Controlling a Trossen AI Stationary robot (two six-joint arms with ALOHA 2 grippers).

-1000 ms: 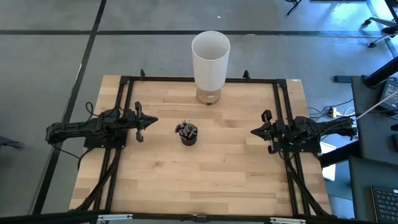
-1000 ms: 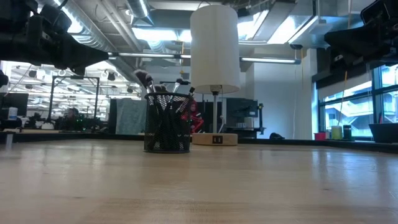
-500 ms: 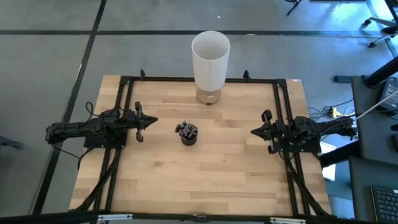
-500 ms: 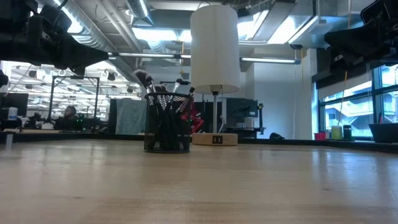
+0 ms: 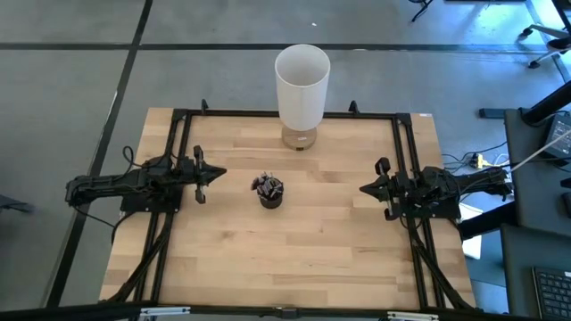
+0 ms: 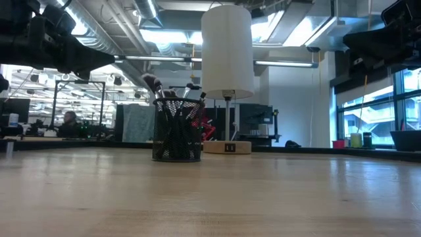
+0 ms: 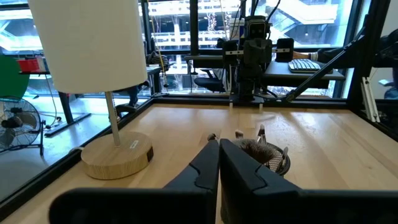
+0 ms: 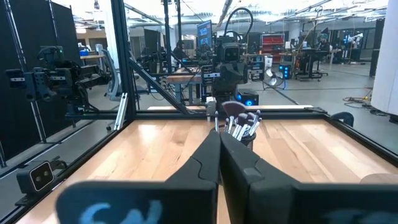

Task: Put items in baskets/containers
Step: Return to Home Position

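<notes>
Left arm parked at the table's left edge, over the black frame rail [image 5: 178,134]. Left gripper [image 5: 219,173] points inward toward the centre. In the left wrist view its fingers [image 7: 208,163] are pressed together and hold nothing. Bare wood lies between this gripper and the cup, so they are apart.

Table [image 5: 294,259]: the whole near half is open wood. There are open strips on both sides of the cup too. The black frame runs along the left, far and right edges.

One dark round cup [image 5: 270,194] stands upright a little left of the table's centre, well away from every edge. The brushes [image 5: 267,185] all stand bunched inside it, and none lies on the wood. In the low view several bristle tips [image 6: 154,83] stick up past the mesh rim [image 6: 177,101], leaning outward. The exact brush count cannot be told.

One tall white lamp [image 5: 302,85] stands on a round wooden base [image 6: 227,147]. It is at the far edge, just behind and to the right of the cup, not touching it.

Right arm parked at the right edge, mirroring the left. Right gripper [image 5: 364,189] points inward, with open wood between it and the cup. In the right wrist view its fingers [image 8: 208,163] are closed tight on nothing.

Counts: two arms, one cup, one lamp, one bunch of brushes.

Against the earlier frames, both arms, the cup, the brushes and the lamp sit exactly as before. The only change is a person [image 6: 69,118] far back in the room, at the left of the low view, who has shifted slightly left.
</notes>
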